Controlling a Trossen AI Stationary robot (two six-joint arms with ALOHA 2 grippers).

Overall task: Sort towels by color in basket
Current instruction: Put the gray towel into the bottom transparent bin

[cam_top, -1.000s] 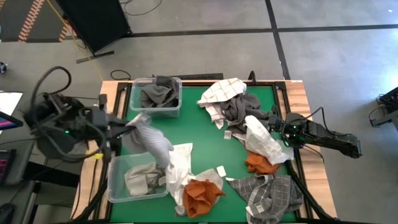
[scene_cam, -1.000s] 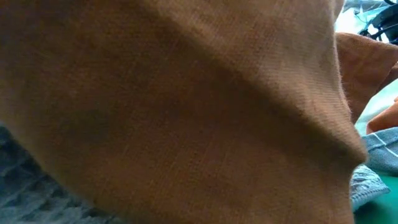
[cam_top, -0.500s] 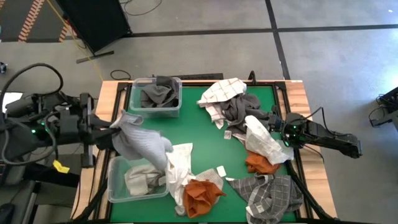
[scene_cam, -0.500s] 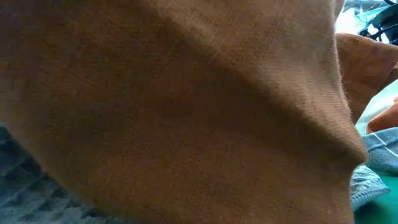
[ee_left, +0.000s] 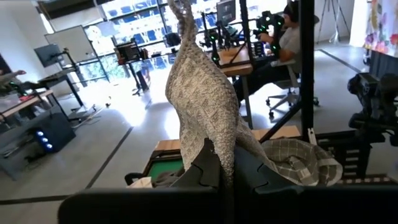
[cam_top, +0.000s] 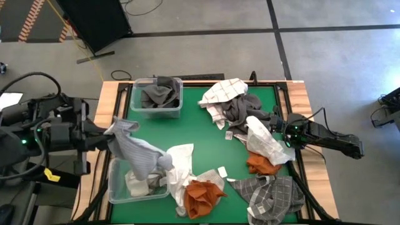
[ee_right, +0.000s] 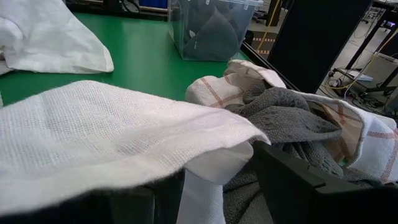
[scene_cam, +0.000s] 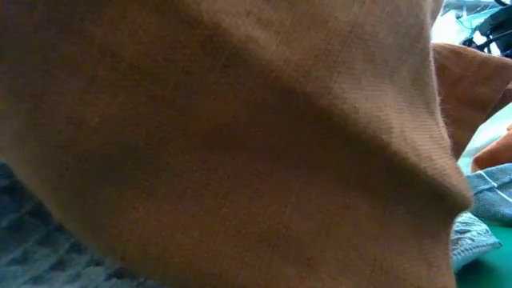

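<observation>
At the left edge of the frame from above, the left gripper [cam_top: 107,133] is clenching one end of a light grey towel [cam_top: 140,155], which is trailing down and to the right over the near clear bin [cam_top: 114,184] at lower left, its far end touching a white towel [cam_top: 180,164] draped at that bin's right side. Seen from the left wrist, the grey towel [ee_left: 202,102] is standing up from between the closed fingers [ee_left: 205,171]. A second clear bin [cam_top: 134,106] at upper left of the green table [cam_top: 206,134] is holding a dark grey towel [cam_top: 159,95]. At the right edge, the right gripper [cam_top: 279,132] is resting with its jaws standing apart around a fold of a plain white towel [cam_top: 265,142], which is lying over the heap at centre right; the right wrist view is showing white cloth [ee_right: 118,134] draped between the dark fingers [ee_right: 298,186]. A rust orange towel [cam_top: 201,195] is lying at lower centre, another [cam_top: 259,165] just below the right gripper, and a grey-and-white checked towel [cam_top: 275,197] at lower right. The low view is filled with rust-brown cloth [scene_cam: 240,144].
</observation>
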